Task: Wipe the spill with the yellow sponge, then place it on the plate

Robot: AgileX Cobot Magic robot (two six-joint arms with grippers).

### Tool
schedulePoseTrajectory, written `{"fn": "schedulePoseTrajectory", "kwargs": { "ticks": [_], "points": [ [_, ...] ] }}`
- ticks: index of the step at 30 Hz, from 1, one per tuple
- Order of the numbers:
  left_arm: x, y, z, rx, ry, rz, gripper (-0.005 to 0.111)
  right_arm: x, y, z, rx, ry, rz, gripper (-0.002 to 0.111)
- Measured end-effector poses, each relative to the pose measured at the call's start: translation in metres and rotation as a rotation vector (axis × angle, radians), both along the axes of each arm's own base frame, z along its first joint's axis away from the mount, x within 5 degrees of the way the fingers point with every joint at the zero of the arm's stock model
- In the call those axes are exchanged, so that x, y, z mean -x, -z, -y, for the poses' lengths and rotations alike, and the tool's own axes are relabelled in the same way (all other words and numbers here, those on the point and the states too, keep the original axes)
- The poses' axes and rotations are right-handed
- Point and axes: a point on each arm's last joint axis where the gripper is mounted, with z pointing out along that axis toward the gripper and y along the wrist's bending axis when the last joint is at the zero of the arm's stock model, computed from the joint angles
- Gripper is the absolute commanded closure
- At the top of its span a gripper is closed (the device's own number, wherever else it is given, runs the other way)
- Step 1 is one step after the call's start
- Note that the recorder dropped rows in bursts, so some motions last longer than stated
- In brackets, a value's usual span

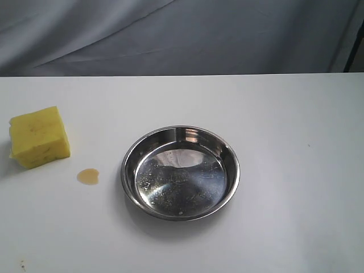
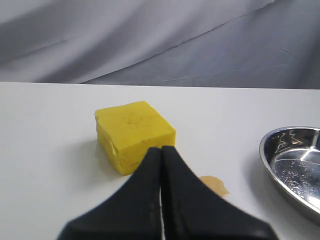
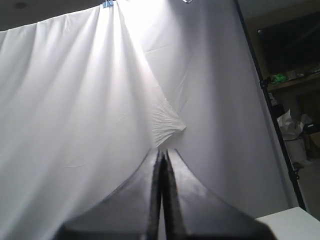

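Note:
The yellow sponge [image 1: 39, 137] sits at the far left of the white table; the left wrist view also shows the sponge [image 2: 135, 134]. A small amber spill [image 1: 88, 176] lies between the sponge and the plate [image 1: 132, 152], and the spill [image 2: 215, 184] shows partly behind the left fingers. The steel plate [image 2: 272, 165] is empty. My left gripper [image 2: 162, 148] is shut and empty, hovering short of the sponge. My right gripper [image 3: 162, 151] is shut and empty, raised toward the curtain. Neither gripper shows in the exterior view.
A grey-white curtain [image 1: 182, 34] hangs behind the table's far edge. A table corner [image 3: 295, 222] shows in the right wrist view, with a dark stand [image 3: 272, 110] and cluttered shelves [image 3: 295, 80] beyond it.

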Motion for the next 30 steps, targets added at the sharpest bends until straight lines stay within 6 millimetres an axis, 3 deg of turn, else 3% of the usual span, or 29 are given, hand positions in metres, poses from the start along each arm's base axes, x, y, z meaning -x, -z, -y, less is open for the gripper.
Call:
{"fn": "schedulePoseTrajectory", "kwargs": {
  "ticks": [9, 21, 30],
  "points": [
    [0.000, 0.000, 0.000, 0.000, 0.000, 0.000, 0.107, -0.002, 0.002, -0.004, 0.000, -0.047, -0.139, 0.108],
    [0.000, 0.000, 0.000, 0.000, 0.000, 0.000, 0.107, 0.012, -0.047, -0.011, 0.053, -0.115, -0.188, 0.108],
    [0.000, 0.000, 0.000, 0.000, 0.000, 0.000, 0.107, -0.037, -0.088, -0.028, 0.311, -0.286, -0.509, 0.108]
  ]
}}
